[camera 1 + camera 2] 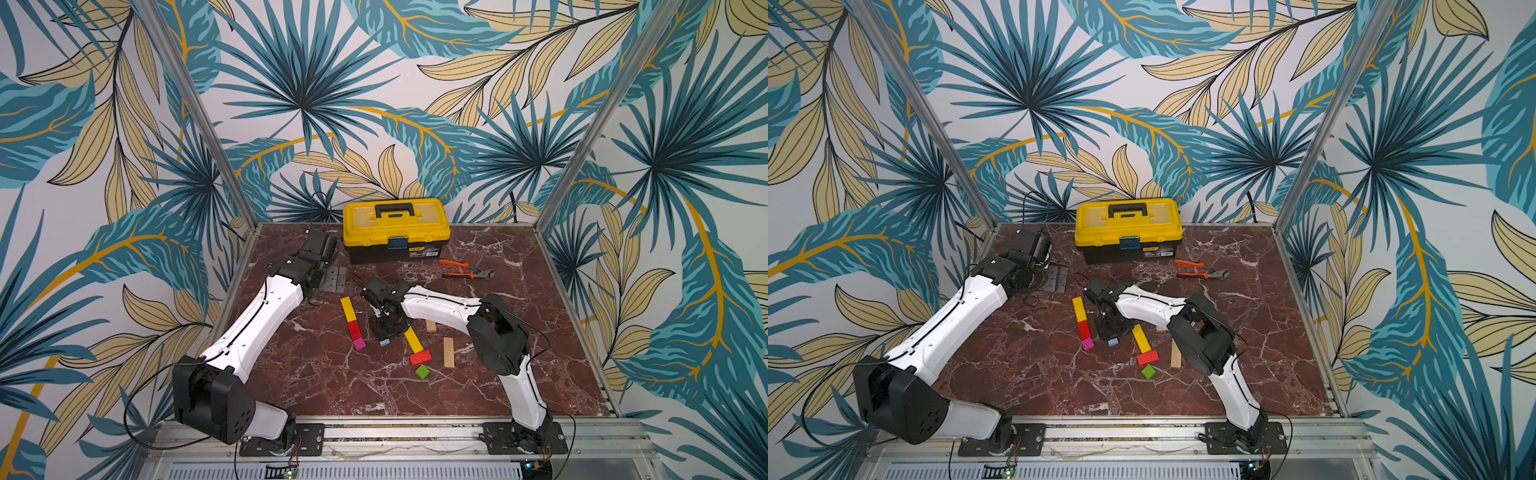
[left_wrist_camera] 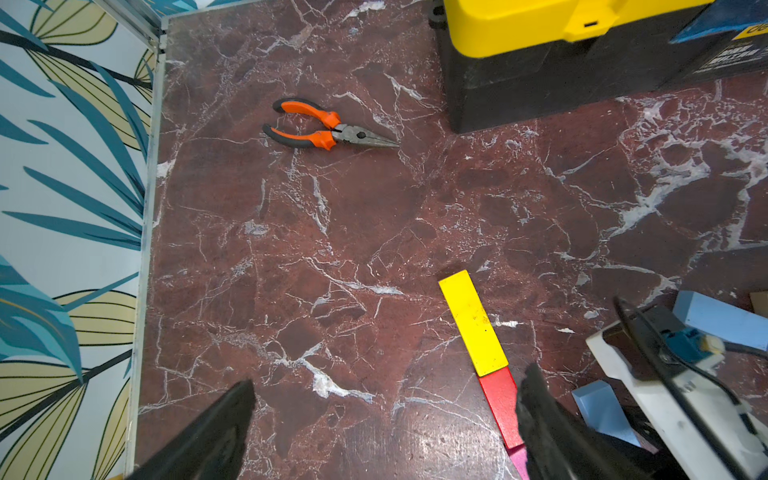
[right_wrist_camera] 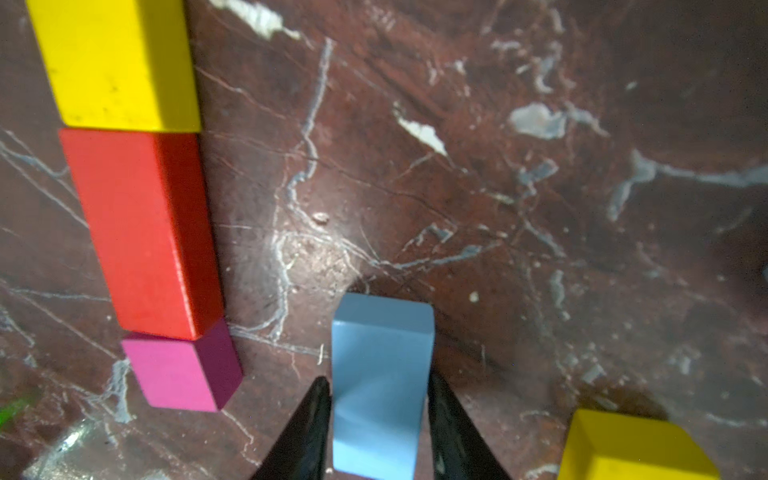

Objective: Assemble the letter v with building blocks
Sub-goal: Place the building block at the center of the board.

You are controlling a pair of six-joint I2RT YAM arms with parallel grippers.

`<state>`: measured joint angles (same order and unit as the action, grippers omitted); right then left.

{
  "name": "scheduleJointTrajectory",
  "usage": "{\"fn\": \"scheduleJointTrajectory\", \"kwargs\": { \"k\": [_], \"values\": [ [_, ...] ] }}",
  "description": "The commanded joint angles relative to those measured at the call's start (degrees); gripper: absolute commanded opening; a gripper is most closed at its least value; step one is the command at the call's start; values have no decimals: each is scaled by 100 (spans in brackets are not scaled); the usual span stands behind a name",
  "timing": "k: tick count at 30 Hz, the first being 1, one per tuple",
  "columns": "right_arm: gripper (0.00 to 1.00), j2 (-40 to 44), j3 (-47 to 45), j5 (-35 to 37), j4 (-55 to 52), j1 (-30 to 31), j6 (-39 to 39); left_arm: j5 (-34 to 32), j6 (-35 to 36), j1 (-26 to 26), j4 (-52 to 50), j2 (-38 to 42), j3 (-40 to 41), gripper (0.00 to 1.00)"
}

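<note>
Yellow bar [image 2: 473, 324] abuts red block [image 2: 500, 405] (pliers [image 2: 328, 129] apart).
</note>
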<state>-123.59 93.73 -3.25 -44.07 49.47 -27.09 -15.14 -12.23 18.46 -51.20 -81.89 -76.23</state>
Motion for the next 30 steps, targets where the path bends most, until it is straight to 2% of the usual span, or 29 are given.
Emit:
{"fn": "scheduleJointTrajectory", "kwargs": {
  "k": [1,6,10,13,20,30],
  "values": [
    [46,1,-13,-14,-143,-8,-68,63,-3,-45,101,-70,79,99],
    [58,243,-161,-112,-20,-11,-60,67,-4,-45,101,-51,80,99],
    [71,624,-601,-447,260,-14,-74,55,3,-56,101,-39,74,99],
    [75,915,-1012,-600,474,-31,-101,55,-6,-53,101,-37,73,99],
    [79,1136,-1695,-1283,1193,-150,-164,90,1,-58,108,-47,70,99],
    [80,1002,-1692,-1652,1488,-246,-99,107,2,-60,110,-44,73,99]
  ]
}}
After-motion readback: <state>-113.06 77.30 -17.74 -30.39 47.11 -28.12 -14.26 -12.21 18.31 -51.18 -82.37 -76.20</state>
